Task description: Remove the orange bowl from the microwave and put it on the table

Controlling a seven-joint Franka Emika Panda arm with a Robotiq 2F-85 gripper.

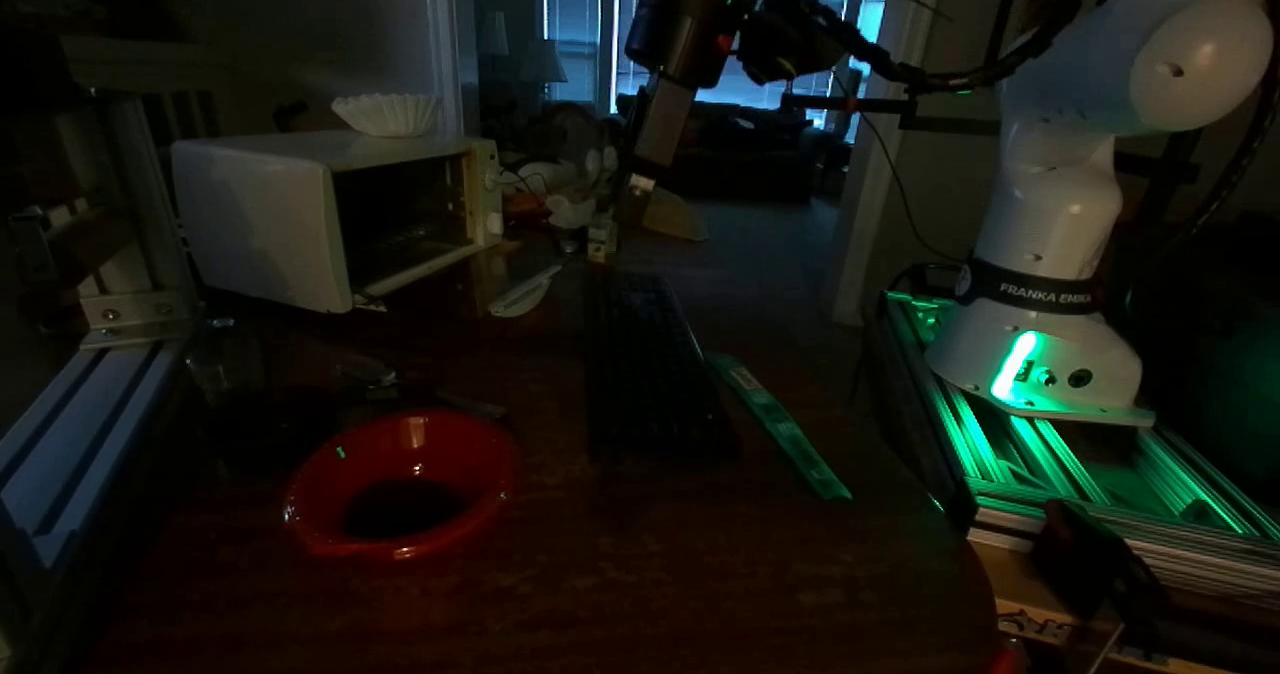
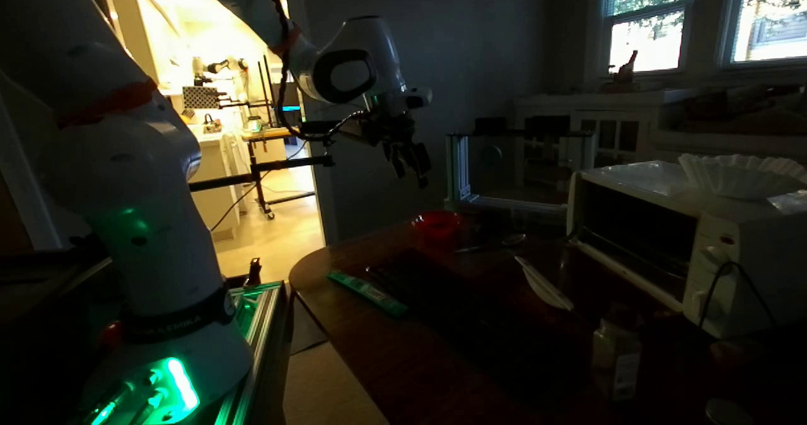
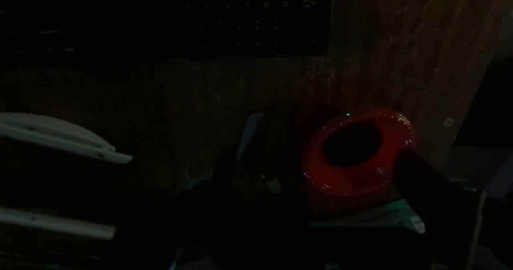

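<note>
Pincer (image 2: 412, 177) spread wide, nil held. Bowl (image 1: 405, 484) on tbl (image 1: 650, 564) below it: set-down prob. done, next: back off.

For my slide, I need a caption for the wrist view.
The orange bowl rests on the dark table, near a keyboard.

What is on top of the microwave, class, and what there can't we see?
A white fluted bowl stands on the microwave in both exterior views. The patch of top beneath the bowl is covered, and its near wall hides the bottom of its inside.
</note>
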